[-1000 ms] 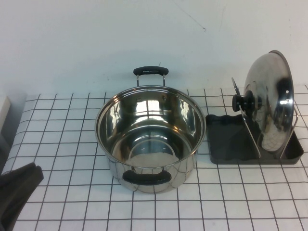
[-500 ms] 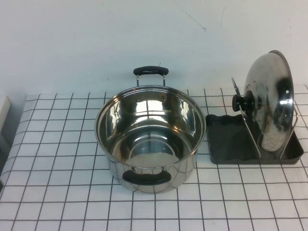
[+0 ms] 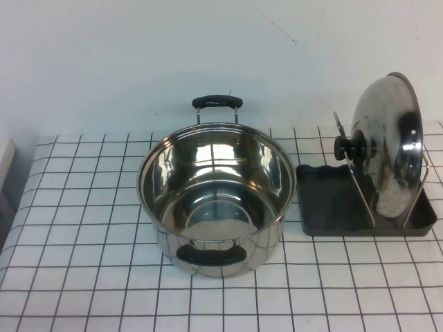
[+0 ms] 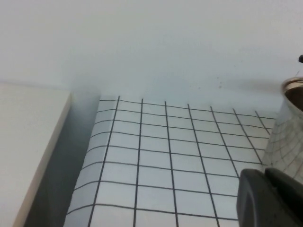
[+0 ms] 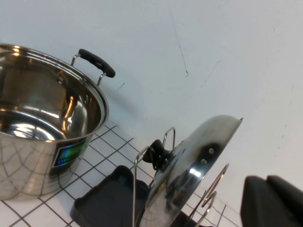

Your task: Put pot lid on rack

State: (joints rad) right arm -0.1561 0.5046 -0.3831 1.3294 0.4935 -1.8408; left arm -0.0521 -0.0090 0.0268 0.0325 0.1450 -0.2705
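Note:
The shiny steel pot lid stands on its edge between the wire dividers of the rack, its black knob facing the pot. The rack's dark grey tray sits at the table's right. In the right wrist view, the lid and rack tray also show, with my right gripper shut and empty, apart from them. My left gripper is shut and empty, well above the table. Neither gripper shows in the high view.
A deep steel pot with two black handles stands open at the table's middle, left of the rack. The black-and-white grid cloth covers the table. A pale flat board lies off the cloth's left edge. A white wall is behind.
My left gripper, at the lower left of the high view one second ago, has drawn back out of that view. The lid, rack and pot have not moved.

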